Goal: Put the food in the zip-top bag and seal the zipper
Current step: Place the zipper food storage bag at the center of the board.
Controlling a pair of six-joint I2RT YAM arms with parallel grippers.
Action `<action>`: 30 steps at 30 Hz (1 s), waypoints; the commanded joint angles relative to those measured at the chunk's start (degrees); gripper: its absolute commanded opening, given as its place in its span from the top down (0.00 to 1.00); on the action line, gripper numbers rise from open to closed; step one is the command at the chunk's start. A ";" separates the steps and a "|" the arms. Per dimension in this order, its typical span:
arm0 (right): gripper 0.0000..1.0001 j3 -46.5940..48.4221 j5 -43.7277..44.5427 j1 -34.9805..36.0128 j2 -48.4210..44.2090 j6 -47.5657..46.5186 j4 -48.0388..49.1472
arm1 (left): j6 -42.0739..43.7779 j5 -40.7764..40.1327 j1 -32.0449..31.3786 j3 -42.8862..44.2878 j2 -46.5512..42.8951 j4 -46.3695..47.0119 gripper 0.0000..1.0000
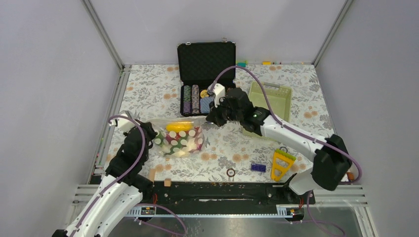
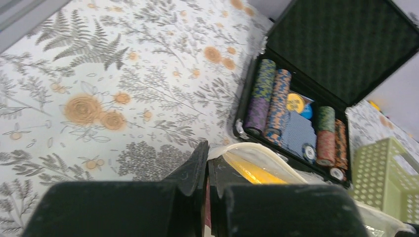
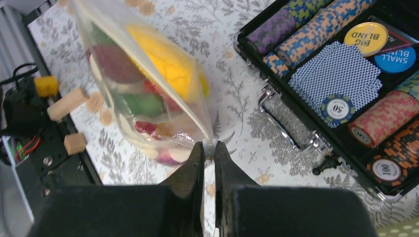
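**Clear plastic bag (image 1: 180,137) held at both ends**

Held up over the flowery table (image 1: 148,94), just in front of the black chip case (image 1: 206,74). Stuffed with toy food (image 1: 179,127), yellow piece on the far side. Stretched long-ways from left to right. Pinched at the left end by the left pincer (image 2: 207,160), with fingers almost touching on the edge. Nipped at the right corner by the right pincer (image 3: 209,148), with fingers squeezed tight too.

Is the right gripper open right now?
No, the right gripper is shut on a corner edge of the zip-top bag, its jaws pressed nearly together.
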 commanded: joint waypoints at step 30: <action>0.00 10.02 21.98 -3.55 6.69 10.25 1.74 | -4.26 -1.94 7.58 7.37 4.46 -6.89 0.01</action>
